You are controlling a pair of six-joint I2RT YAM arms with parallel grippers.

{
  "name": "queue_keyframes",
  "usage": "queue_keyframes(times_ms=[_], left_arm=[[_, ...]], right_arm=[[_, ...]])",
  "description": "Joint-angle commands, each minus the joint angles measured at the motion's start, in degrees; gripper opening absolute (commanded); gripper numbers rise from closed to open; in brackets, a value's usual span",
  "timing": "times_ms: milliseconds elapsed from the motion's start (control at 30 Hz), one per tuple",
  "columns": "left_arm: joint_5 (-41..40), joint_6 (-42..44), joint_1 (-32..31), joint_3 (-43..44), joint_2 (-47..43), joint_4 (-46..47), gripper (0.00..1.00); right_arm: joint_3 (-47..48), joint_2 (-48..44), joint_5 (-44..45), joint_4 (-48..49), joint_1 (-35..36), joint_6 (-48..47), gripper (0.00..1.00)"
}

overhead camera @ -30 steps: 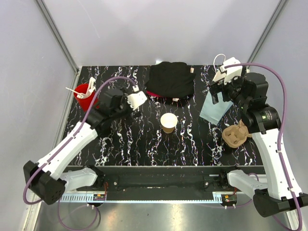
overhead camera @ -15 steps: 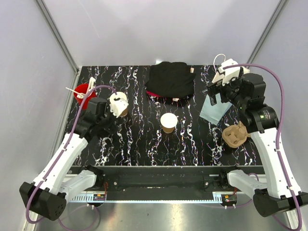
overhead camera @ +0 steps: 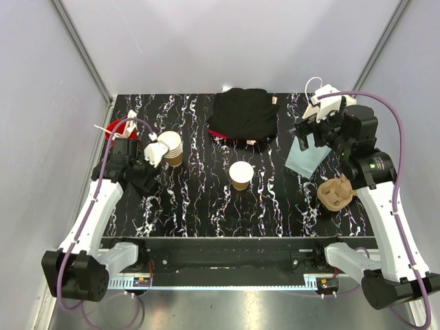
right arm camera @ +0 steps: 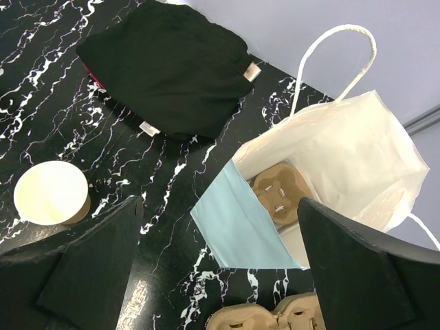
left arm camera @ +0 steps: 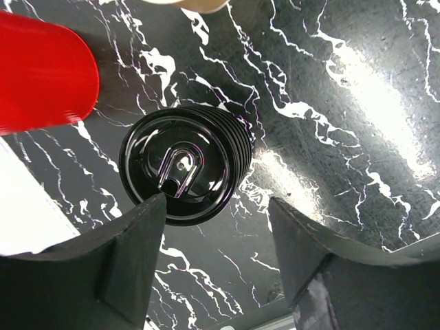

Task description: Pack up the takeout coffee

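The small tan paper cup [overhead camera: 240, 174] with a cream inside stands upright at the table's middle, its top open; it also shows in the right wrist view [right arm camera: 51, 194]. A stack of round black lids [left arm camera: 182, 165] lies on the table beside the red cup. My left gripper [overhead camera: 142, 180] is open and empty; in its wrist view [left arm camera: 216, 205] it hovers above the lids, with its fingers either side of their near edge. My right gripper [overhead camera: 306, 134] is open and empty and hangs above the paper bag [right arm camera: 330, 158], as its wrist view [right arm camera: 220, 203] shows.
A red cup of straws [overhead camera: 120, 130] and a nested stack of tan cups [overhead camera: 172, 148] stand at the left. A black cloth [overhead camera: 240, 113] lies at the back. The white and blue bag [overhead camera: 306, 155] holds a pulp carrier [right arm camera: 278, 189]. Another carrier [overhead camera: 337, 192] lies nearby.
My left arm has swung left and drawn back, from near the table's middle to above the lids by the red cup. The right arm has barely moved.
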Motion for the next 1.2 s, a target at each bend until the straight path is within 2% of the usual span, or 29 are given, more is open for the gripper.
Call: queue_keyframes(times_ms=[0,700,1167], left_arm=[[3.6,2.6,2.2,-0.6,1.8,1.2,0.61],[5.0,3.8,4.8,-3.7,8.2,5.0,0.5],[5.7,3.7,5.8,-4.6,9.2,6.3,0.4]], right_arm=[[0.0,0.1,-1.6,2.6,-0.3,0.6,0.99],[-0.6,0.8,-1.8,2.9,-0.3,0.7,1.0],[-0.9,0.7,-1.6,3.0,-0.3,0.8,1.0]])
